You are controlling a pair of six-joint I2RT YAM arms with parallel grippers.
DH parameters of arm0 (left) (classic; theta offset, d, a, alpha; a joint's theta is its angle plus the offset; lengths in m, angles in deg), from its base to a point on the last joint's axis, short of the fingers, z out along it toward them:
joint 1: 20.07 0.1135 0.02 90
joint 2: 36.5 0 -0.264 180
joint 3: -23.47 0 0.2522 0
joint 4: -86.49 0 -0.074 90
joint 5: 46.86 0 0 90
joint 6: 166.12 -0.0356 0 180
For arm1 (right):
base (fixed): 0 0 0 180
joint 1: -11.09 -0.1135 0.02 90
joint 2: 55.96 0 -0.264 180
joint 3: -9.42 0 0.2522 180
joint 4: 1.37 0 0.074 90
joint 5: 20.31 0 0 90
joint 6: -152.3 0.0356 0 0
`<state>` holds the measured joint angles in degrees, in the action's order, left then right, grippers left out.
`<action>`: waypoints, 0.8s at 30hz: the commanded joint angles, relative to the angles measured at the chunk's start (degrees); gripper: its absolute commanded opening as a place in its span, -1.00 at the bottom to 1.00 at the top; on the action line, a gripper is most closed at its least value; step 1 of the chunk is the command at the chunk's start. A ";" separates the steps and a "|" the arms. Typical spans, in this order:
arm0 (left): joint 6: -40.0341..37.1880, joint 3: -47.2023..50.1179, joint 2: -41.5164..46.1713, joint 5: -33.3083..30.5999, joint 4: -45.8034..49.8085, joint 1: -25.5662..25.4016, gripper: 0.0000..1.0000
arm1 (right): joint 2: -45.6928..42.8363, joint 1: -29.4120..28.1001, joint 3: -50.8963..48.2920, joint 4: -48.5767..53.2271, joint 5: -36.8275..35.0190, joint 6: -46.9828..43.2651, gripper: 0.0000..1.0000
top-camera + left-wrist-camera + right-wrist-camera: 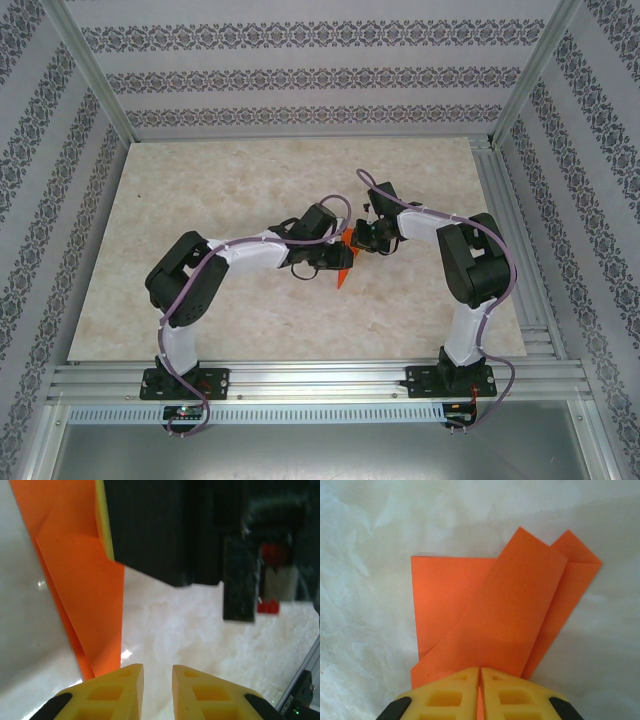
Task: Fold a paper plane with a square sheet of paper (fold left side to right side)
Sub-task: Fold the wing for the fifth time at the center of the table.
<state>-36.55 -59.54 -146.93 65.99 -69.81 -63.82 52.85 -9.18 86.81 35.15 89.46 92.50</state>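
Centrally, thin, sharp-creased, angular orange paper on mottled pale tabletop.

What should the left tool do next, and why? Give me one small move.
Probably ease the left tool sideways toward the orange paper until its edge sits between the jaws. The right tool is shut on the paper, steadying it; the left jaws stand slightly apart with nothing between them, the paper just beside one.

text: none I can read | faint pale print on a black part at the lower right corner of my left wrist view: too small and blurred to read | labels, numbers, signs: none legible
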 commanded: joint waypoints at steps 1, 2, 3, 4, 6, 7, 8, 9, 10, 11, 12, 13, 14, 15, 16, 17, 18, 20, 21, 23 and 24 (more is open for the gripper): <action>-2.52 -2.04 -3.00 -0.30 2.15 0.68 -0.52 | 1.13 -0.89 -0.09 1.18 -1.77 -0.57 -0.78; -2.64 -2.66 -3.77 0.20 2.14 0.73 -0.52 | 1.13 -0.91 -0.09 1.23 -1.84 -0.54 -0.78; -2.86 -3.13 -4.33 0.85 2.13 0.72 -0.52 | 1.11 -0.91 -0.09 1.14 -1.84 -0.53 -0.78; -2.81 -3.34 -4.78 0.97 2.12 0.70 -0.51 | 1.17 -0.91 -0.02 1.18 -1.80 -0.53 -0.78; -3.16 -3.34 -5.27 -0.16 2.91 0.70 -0.51 | 1.31 -0.93 0.08 1.23 -1.85 -0.50 -0.78; -3.60 -3.34 -5.47 -1.03 3.60 0.68 -0.51 | 1.31 -0.91 0.08 1.21 -1.76 -0.57 -0.78; -3.96 -3.27 -5.70 -1.61 4.09 0.74 -0.51 | 1.32 -0.91 0.13 1.16 -1.75 -0.53 -0.78; -4.14 -3.26 -6.12 -2.23 4.72 0.70 -0.51 | 1.30 -0.93 0.17 1.16 -1.74 -0.50 -0.78; -4.26 -3.05 -6.51 -2.22 4.73 0.68 -0.51 | 1.31 -0.91 0.30 1.15 -1.72 -0.56 -0.78; -4.09 -2.71 -6.95 -1.95 4.53 0.68 -0.51 | 1.31 -1.05 0.41 1.30 -1.68 -0.61 -0.78; -3.96 -2.36 -7.39 -1.85 4.48 0.59 -0.51 | 1.40 -1.00 0.52 1.35 -1.59 -0.58 -0.78; -3.88 -2.00 -7.77 -1.87 4.40 0.42 -0.51 | 1.32 -1.00 0.66 1.41 -1.58 -0.60 -0.78; -3.81 -1.62 -8.09 -2.01 4.47 0.20 -0.51 | 1.33 -1.00 0.75 1.41 -1.58 -0.75 -0.78; -3.80 -1.17 -8.34 -2.48 4.65 -0.01 -0.52 | 1.27 -0.98 0.94 1.51 -1.68 -0.74 -0.78; -3.76 -0.68 -8.48 -2.67 4.70 -0.11 -0.52 | 1.28 -0.90 1.08 1.63 -1.68 -0.80 -0.78; -3.72 -0.26 -8.57 -2.80 4.82 -0.24 -0.52 | 1.31 -0.91 1.16 1.71 -1.60 -0.86 -0.78; -3.63 0.21 -8.66 -3.10 5.05 -0.36 -0.52 | 1.31 -0.91 1.28 1.71 -1.49 -0.85 -0.78; -3.74 0.60 -8.74 -3.61 5.75 -0.84 -0.52 | 1.27 -0.91 1.56 1.76 -1.49 -0.93 -0.78; -3.92 0.70 -8.82 -4.02 6.33 -1.11 -0.52 | 1.31 -0.83 1.70 1.96 -1.41 -0.93 -0.78; -4.10 0.79 -8.99 -4.89 7.38 -1.72 -0.52 | 1.19 -0.66 2.08 2.11 -1.47 -0.94 -0.78; -4.16 0.71 -9.22 -5.30 7.96 -1.99 -0.52 | 1.24 -0.61 2.33 2.26 -1.43 -1.08 -0.78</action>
<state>-38.91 -61.29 -152.85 63.98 -68.20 -64.19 52.89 -9.53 87.43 36.03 89.37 92.35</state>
